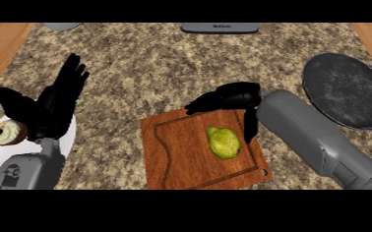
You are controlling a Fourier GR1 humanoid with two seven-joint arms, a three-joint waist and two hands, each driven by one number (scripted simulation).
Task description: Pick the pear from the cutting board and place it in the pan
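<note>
The pear was found lying on the cutting board, ungrasped. The right hand was noted released, close beside it. The pear was judged light, smooth and easily bruised; a hold across its middle was advised.
</note>
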